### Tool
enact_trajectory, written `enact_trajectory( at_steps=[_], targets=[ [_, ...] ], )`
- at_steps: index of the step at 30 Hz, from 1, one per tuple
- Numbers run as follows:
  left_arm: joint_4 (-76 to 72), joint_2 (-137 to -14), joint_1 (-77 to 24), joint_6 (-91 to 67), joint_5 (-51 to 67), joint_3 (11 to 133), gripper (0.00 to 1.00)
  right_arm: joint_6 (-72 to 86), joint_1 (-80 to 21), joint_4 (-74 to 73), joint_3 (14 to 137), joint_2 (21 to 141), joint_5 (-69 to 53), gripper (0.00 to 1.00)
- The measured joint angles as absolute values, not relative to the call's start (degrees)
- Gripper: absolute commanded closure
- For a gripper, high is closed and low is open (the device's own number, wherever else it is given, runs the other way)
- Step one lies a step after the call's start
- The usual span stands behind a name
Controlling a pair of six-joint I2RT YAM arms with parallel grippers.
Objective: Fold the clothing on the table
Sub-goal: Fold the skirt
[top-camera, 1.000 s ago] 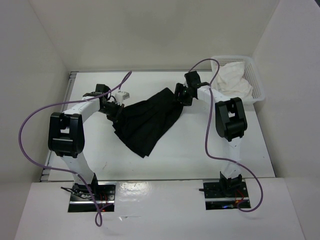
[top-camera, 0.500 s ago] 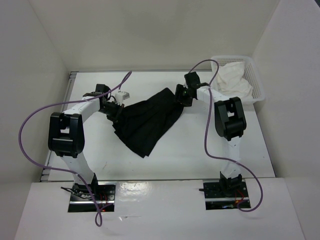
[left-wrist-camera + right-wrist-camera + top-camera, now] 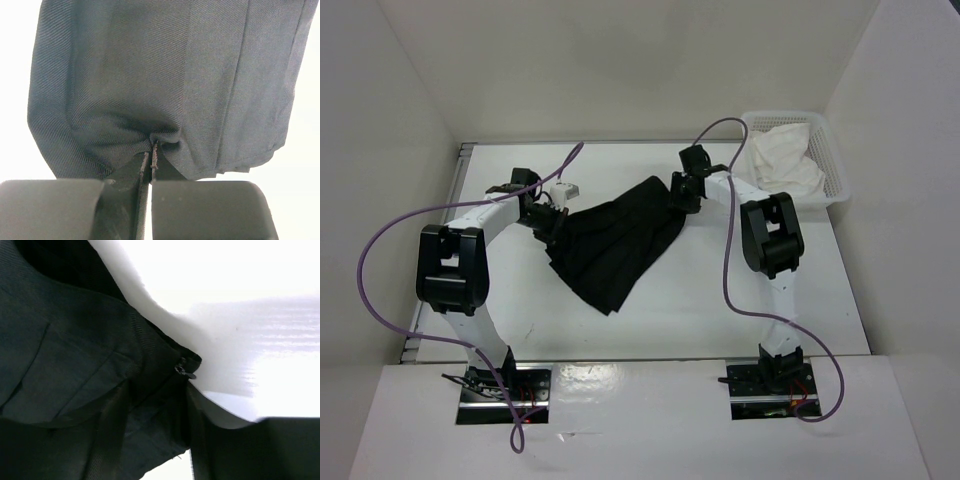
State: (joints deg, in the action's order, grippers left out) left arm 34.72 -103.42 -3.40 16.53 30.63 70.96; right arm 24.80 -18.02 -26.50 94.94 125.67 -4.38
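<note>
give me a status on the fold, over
Left pincer shut on edge of black garment. Right pincer open, straddling the zipper corner. Garment spread diagonally on table, not yet folded. Basket off to the right, nothing blocking.

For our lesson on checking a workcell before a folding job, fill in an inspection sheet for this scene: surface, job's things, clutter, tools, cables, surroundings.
Surface: white table, flat and matte.
Job's things: black garment, rumpled, spread at mid-table between the two arms.
Clutter: white basket at the table's far right corner, holding white cloth.
Grippers: left tool shut on the garment's edge; right tool open, one finger on each side of the garment's zip corner.
Cables: purple cables loop from each arm to its base, off the garment.
Surroundings: plain white walls on three sides; nothing else seen.
</note>
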Motion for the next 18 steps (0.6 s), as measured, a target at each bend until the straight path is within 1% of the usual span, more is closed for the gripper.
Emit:
enact_trajectory(
  at_steps=[1,4,5,6,7,18],
  targets=[
    [34.72,-103.42,-3.40,16.53,30.65,70.96,1.00,24.45,-18.46,-26.96,95.64,126.13,-3.46,0.59],
    [34.72,-103.42,-3.40,16.53,30.74,70.96,1.00,23.59,-19.66,-28.42,97.69,127.46,-0.89,0.74],
    [34.72,-103.42,-3.40,16.53,30.79,70.96,1.00,23.27,-19.99,-28.69,98.17,127.81,-0.47,0.86],
    [34.72,-103.42,-3.40,16.53,30.79,70.96,1.00,23.09,-20.23,-28.95,98.61,127.92,-0.36,0.91],
    [34.72,-103.42,-3.40,16.53,30.81,70.96,1.00,22.94,-20.51,-29.34,99.04,128.05,0.23,1.00],
    [34.72,-104.25,-3.40,16.53,30.76,70.96,1.00,17.58,-21.32,-31.14,100.84,128.64,1.08,1.00]
  ],
)
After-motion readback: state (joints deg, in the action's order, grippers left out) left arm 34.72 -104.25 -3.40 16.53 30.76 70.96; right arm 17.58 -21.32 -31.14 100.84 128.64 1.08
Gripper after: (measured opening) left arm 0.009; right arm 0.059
